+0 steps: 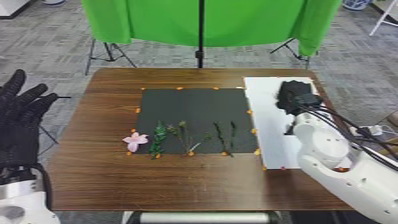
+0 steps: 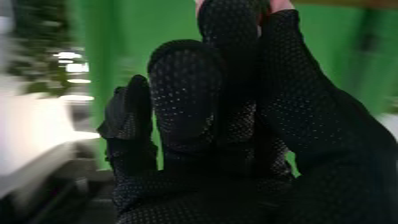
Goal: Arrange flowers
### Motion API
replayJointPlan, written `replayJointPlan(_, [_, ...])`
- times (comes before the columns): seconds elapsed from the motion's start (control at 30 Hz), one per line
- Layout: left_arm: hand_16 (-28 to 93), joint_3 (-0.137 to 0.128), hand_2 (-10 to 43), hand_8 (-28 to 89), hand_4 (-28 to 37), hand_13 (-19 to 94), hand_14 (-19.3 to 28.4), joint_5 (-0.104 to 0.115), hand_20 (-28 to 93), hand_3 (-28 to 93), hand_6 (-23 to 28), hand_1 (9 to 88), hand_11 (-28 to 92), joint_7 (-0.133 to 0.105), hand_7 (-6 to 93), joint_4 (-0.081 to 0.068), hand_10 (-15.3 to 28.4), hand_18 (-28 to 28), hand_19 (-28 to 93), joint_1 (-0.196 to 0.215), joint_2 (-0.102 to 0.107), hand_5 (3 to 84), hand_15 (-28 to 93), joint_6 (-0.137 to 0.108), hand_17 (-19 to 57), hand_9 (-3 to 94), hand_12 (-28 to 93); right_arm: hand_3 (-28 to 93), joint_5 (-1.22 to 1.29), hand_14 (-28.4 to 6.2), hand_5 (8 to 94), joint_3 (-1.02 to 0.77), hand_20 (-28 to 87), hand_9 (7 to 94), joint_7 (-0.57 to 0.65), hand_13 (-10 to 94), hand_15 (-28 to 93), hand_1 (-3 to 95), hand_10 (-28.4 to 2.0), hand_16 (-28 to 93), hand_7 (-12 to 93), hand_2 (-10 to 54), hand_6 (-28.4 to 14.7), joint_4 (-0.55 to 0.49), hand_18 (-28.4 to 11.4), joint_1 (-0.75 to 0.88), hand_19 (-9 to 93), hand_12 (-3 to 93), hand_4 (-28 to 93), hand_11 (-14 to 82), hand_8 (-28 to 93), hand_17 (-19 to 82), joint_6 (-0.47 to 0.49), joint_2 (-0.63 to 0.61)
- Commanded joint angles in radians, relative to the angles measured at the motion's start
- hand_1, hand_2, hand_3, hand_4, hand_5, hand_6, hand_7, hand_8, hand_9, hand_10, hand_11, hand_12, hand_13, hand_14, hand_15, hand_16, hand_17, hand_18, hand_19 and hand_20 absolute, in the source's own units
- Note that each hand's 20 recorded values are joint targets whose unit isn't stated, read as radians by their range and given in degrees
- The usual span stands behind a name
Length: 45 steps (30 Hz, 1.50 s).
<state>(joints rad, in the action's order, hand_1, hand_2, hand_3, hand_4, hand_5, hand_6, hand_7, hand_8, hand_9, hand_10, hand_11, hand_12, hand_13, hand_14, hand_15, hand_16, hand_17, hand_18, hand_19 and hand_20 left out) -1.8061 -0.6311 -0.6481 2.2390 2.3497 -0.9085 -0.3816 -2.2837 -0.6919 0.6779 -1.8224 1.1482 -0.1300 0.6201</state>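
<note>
In the head view, my right hand [image 1: 295,95] is over the far part of the white board [image 1: 275,157]. In the right wrist view, thumb and fingers of my right hand [image 2: 306,110] pinch a pink flower [image 2: 281,5], mostly hidden behind the glove. My left hand [image 1: 19,125] is off the table's left side, fingers spread. Along the black mat's [image 1: 191,107] near edge lie another pink flower [image 1: 135,141], a green leafy stem [image 1: 158,140], thin budded stems [image 1: 185,136] and dark slender stems [image 1: 233,135].
Orange markers [image 1: 179,88] line the mat and the board. The brown table [image 1: 169,185] extends around them. Beyond its far edge stand a green cloth [image 1: 151,22] and a black stand [image 1: 201,52]. The small dark shape beside my right arm is part of my gloved right hand.
</note>
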Motion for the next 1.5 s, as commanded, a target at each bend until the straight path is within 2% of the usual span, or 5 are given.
replayJointPlan(0.03, [-5, -0.006, 8.0, -7, -26.9, 22, 23.2, 0.000, 28, 74, 6.2, 22.4, 26, 0.003, 9.5, 0.008, 17.8, 20.7, 43, 0.009, 0.007, 32.6, 52, -0.007, -9.8, 31.6, 15, 66, 0.005, -2.6, 89.7, 0.200, 41, 93.7, -0.123, 82, 62, 58.4, -5.1, 21, 15, -9.5, 2.5, 0.025, -19.9, -0.247, 89, 32.9, -28, 17.9, 3, 34, 0.035, 0.333])
replayJointPlan(0.2, [-5, -0.006, 8.0, -7, -26.8, 22, 23.2, -0.018, 28, 74, 6.2, 22.4, 26, 0.027, 9.5, 0.005, 17.8, 20.7, 43, -0.018, 0.001, 32.6, 52, -0.001, -9.8, 31.6, 15, 67, -0.030, -2.8, 89.2, 0.243, 41, 93.7, -0.154, 81, 63, 57.1, -5.0, 22, 15, -9.5, 2.6, 0.152, -19.6, -0.288, 89, 33.6, -28, 17.9, 4, 34, 0.080, 0.529])
replayJointPlan(0.47, [-5, 0.016, 8.0, -7, -26.7, 22, 23.2, -0.023, 28, 74, 6.3, 22.4, 26, 0.039, 9.6, -0.003, 17.8, 20.8, 43, -0.059, 0.026, 32.7, 52, 0.001, -9.8, 31.6, 15, 69, -0.147, -3.1, 88.8, 0.182, 41, 93.7, -0.196, 80, 64, 56.0, -5.2, 22, 15, -9.5, 2.9, 0.301, -19.9, -0.233, 90, 34.1, -28, 18.5, 3, 33, 0.196, 0.728])
replayJointPlan(0.73, [-5, 0.057, 8.0, -7, -26.8, 22, 23.3, -0.059, 28, 74, 6.2, 22.5, 26, 0.101, 9.6, -0.035, 17.9, 20.8, 43, -0.175, 0.015, 32.7, 52, 0.050, -9.8, 31.6, 15, 68, -0.135, -3.4, 88.3, 0.240, 42, 92.8, -0.106, 79, 66, 55.3, -5.8, 21, 15, -9.5, 4.0, 0.367, -20.1, -0.260, 90, 33.3, -28, 22.1, 2, 32, 0.225, 0.751])
replayJointPlan(1.5, [-5, 0.098, 7.9, -7, -26.6, 22, 23.1, -0.071, 28, 74, 6.3, 22.5, 26, 0.131, 9.7, -0.067, 17.8, 20.8, 43, -0.235, 0.014, 32.7, 52, 0.090, -9.7, 31.6, 15, 44, -0.091, -4.8, 74.2, 0.302, 41, 84.6, -0.012, 75, 72, 57.8, -8.0, 19, 13, -9.5, 3.9, 0.387, -20.4, -0.311, 93, 20.1, -28, 39.3, -4, 32, 0.184, 0.762])
